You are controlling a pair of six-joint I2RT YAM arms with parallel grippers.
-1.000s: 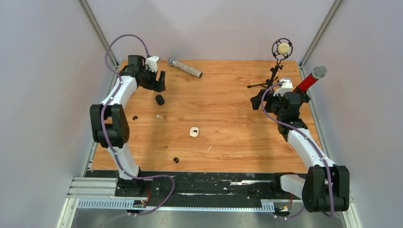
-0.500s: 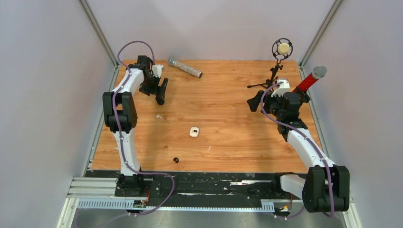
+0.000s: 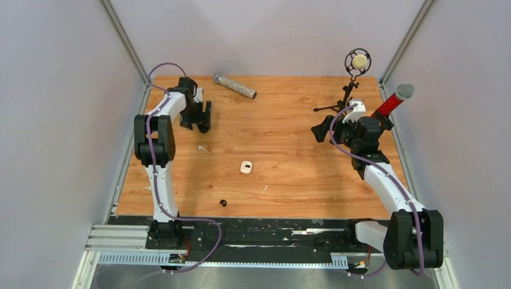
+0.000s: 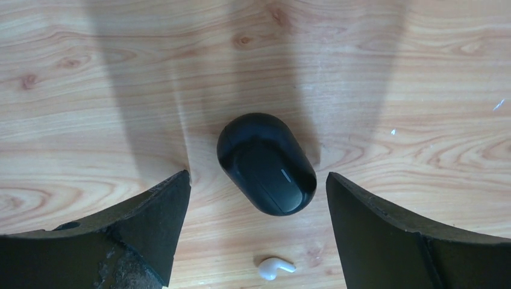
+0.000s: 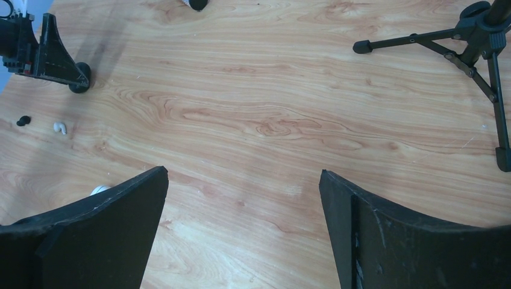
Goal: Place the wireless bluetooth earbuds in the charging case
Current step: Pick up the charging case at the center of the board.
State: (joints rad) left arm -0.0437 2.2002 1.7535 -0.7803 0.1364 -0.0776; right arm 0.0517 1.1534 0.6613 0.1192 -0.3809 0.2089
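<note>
A closed black charging case lies on the wooden table. My left gripper is open and straddles it, with both fingers clear of it; in the top view this gripper is at the far left. A whitish earbud lies just beside the case and also shows in the top view. A small black earbud lies next to the whitish one in the right wrist view. My right gripper is open and empty, hovering over bare wood at the right.
A small white open case sits mid-table, and another tiny black piece lies near the front edge. A silver microphone lies at the back. A tripod mic stand and a red microphone stand by my right arm.
My left arm has lowered and turned its open gripper down over the black case. My right gripper has shifted slightly to the left.
</note>
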